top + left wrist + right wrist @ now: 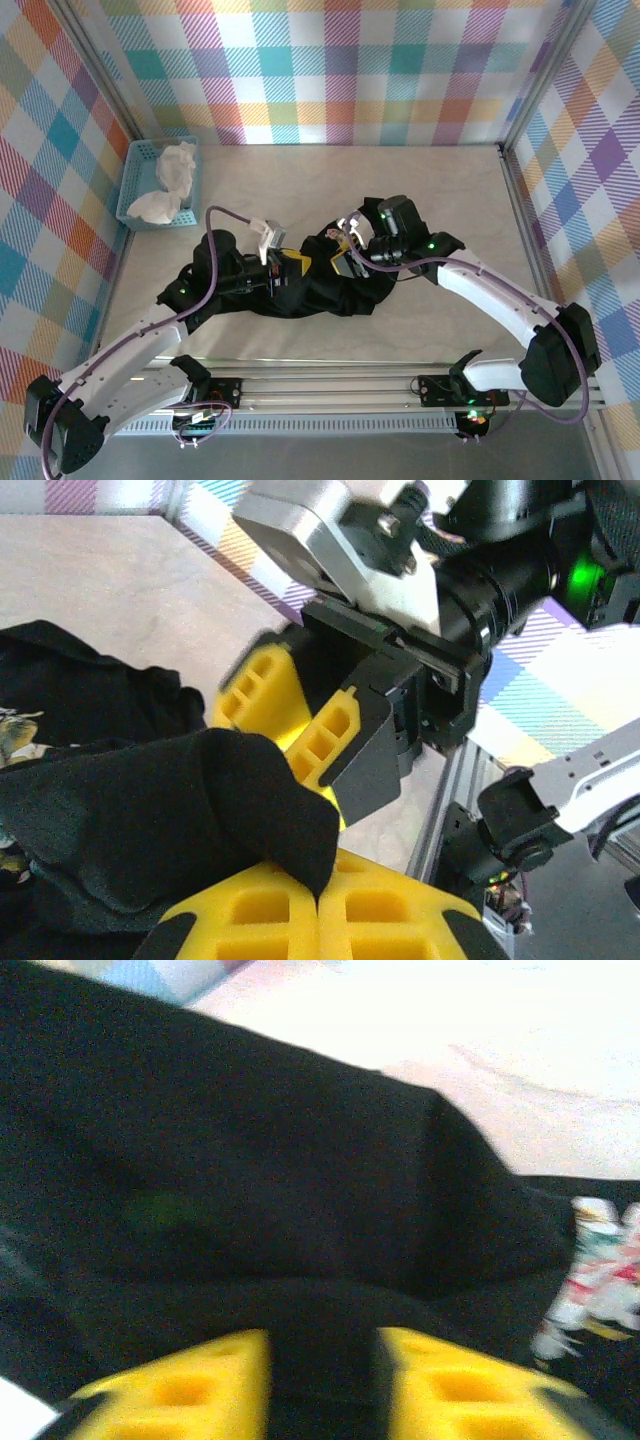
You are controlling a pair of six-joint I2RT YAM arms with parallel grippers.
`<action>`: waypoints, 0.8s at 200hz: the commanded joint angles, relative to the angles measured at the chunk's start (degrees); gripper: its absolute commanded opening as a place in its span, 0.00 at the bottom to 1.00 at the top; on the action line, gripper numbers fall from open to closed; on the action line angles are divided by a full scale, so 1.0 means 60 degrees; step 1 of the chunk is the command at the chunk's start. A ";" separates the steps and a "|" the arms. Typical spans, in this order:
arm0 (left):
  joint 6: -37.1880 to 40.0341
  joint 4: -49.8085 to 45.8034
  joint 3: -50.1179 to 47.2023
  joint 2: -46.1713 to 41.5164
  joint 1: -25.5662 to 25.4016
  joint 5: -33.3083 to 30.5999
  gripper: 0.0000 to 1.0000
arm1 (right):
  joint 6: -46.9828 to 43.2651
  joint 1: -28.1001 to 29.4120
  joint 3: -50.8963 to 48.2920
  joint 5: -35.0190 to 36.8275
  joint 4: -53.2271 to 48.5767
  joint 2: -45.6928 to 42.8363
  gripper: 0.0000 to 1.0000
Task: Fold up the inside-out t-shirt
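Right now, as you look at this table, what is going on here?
Two robot arms are working on a black t-shirt, which lies crumpled in the middle of the table, not yet folded. The left claw is shut on a fold of the cloth. The right claw is closing on the cloth close beside it. A blue basket holding a white cloth sits at the far left corner, apart from both arms.

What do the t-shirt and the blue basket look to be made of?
The t-shirt: soft matte black knit, likely cotton; it bunches and drapes in folds. The basket: light-blue moulded plastic, probably; rigid walls with a grid of holes.
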 commanded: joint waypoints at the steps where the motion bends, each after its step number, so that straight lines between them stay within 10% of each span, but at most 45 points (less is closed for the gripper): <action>1: -0.0718 0.1017 -0.0275 -0.0442 0.0016 -0.1520 0.05 | 0.0514 0.0071 -0.1209 -0.2140 0.1582 -0.0565 0.04; 71: -0.0294 0.1553 -0.0879 -0.1019 0.0016 -0.2282 0.00 | -0.0112 0.1564 -0.1361 -0.2792 0.1582 -0.0291 0.00; 107: 0.1058 0.1966 -0.1278 -0.1145 0.0016 -0.0943 0.00 | -0.0668 0.1643 -0.1159 -0.1416 0.1102 -0.0985 0.34; 160: 0.2230 0.2037 -0.1533 -0.1467 0.0022 0.0053 0.00 | -0.0677 0.0905 -0.1132 0.0679 0.1096 -0.1807 0.49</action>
